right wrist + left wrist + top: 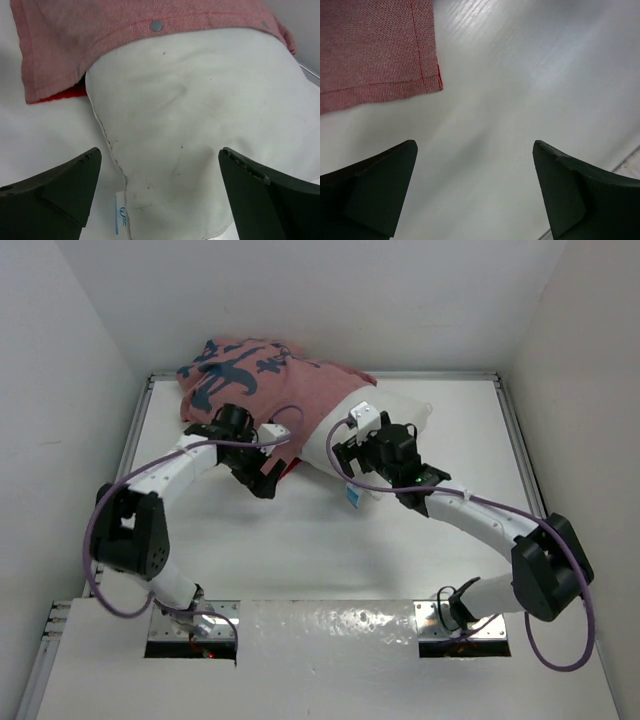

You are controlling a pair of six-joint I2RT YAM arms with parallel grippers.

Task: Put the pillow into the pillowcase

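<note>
From above, the pillowcase (250,380) lies at the far left of the desk (330,550). The pillow (400,415) is partly inside it, with its right end sticking out. The left gripper (268,478) hovers by the case's near hem, and the right gripper (345,455) is over the bare pillow end.

The left wrist view shows its fingers (380,185) spread wide and holding nothing, with the case's hemmed corner (427,80) just ahead.

The right wrist view shows a wide-open, empty gripper above the pillow, whose blue tag (120,215) sits at the seam.

The pillow looks light and squashy, so a pinch at its seamed edge should hold. The case is limp and thin and is best lifted by its hem.
</note>
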